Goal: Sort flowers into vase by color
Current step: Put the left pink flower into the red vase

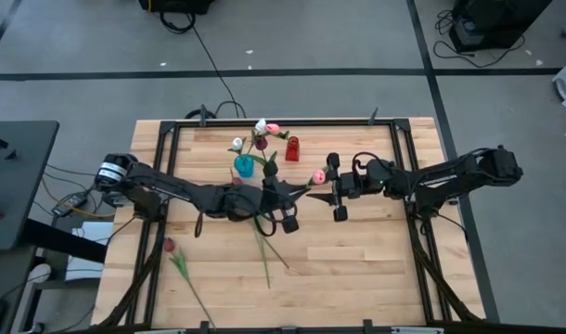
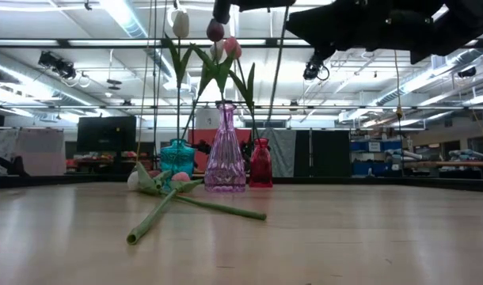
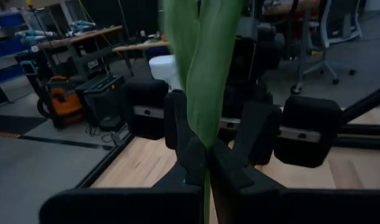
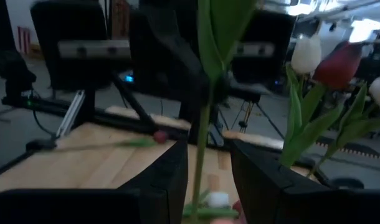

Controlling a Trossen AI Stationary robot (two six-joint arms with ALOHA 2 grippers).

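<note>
At the far left of the bench (image 1: 376,260) a dark red tulip (image 1: 169,245) lay alone, its stem running toward the near edge, well apart from both arms. Next came the left gripper (image 1: 285,206), over the middle of the bench, closed on the stem of a pink tulip (image 1: 317,176); the left wrist view showed the fingers (image 3: 190,152) pinched on the green stem and leaf. That stem stood roughly upright, its pink head leaning toward the right arm. Beneath the left gripper more loose stems (image 1: 264,246) lay on the wood. Behind, a teal vase (image 1: 244,166), a purple vase (image 2: 226,158) and a red vase (image 1: 292,148) stood in a row, several tulips already in them.

The right gripper (image 1: 337,188) faced the left one, just beside the pink head. Its fingers (image 4: 171,177) stood open, the stem passing between them without touching. Judging by this, a hand-over was in progress, the right gripper needing only to close on the stem.
</note>
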